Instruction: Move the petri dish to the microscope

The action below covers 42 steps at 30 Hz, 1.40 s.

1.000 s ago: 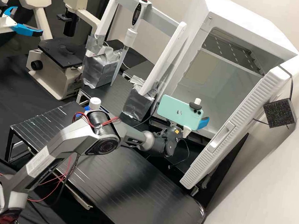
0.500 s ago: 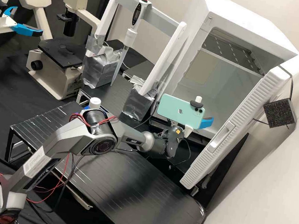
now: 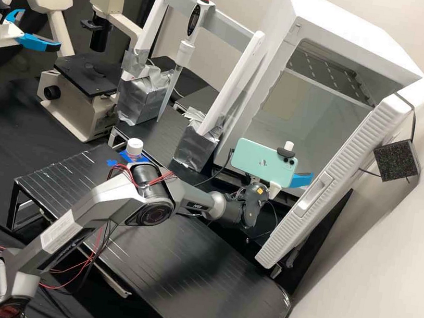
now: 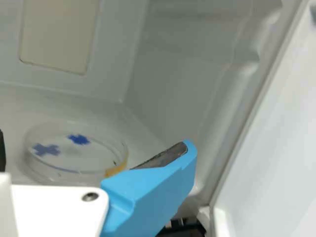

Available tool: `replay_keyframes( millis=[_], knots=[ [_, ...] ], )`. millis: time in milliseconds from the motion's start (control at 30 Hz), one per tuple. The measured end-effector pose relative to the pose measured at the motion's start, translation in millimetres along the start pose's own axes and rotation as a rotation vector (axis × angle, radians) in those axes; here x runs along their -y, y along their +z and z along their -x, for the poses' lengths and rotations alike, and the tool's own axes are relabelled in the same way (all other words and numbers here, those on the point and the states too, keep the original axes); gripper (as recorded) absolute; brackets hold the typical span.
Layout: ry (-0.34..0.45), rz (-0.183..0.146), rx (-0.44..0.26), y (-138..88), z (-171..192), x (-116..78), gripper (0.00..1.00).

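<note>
In the high view, the gripper [image 3: 301, 180] is at the mouth of the open white incubator, partly behind the mounted phone. Seen from the wrist, the gripper [image 4: 94, 149] is open: one blue finger is plain, a dark bit of the other is at the left edge, and nothing is held. A clear round petri dish [image 4: 91, 159] lies flat on the incubator floor beyond the fingers, with two blue marks and a yellowish patch at its rim. The cream microscope with its black stage [image 3: 87, 77] stands at the far left of the bench.
The incubator's ribbed door [image 3: 335, 181] hangs open close to the gripper's right. A pipette [image 3: 185, 50] hangs in a white frame [image 3: 234, 78] between microscope and incubator. A white-capped bottle [image 3: 134, 147] stands behind the arm's elbow. Another arm's gripper is by the microscope.
In the high view, the gripper and its phone have shifted right and slightly down, closer to the incubator door. The arm's elbow has also swung right, uncovering more of the bottle.
</note>
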Motion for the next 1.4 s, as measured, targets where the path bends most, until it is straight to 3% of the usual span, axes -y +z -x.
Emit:
replay_keyframes(
  millis=[167,300,600,1400],
  knots=[
    [0.039,-0.036,0.03,3.0,-7.4,-4.2,1.0],
    [0.048,-0.035,0.036,2.4,-12.0,-5.7,1.0],
    [0.081,-0.084,0.047,0.1,-17.7,-6.7,1.0],
    [0.059,-0.101,0.003,-30.7,-20.3,0.7,1.0]
  ],
)
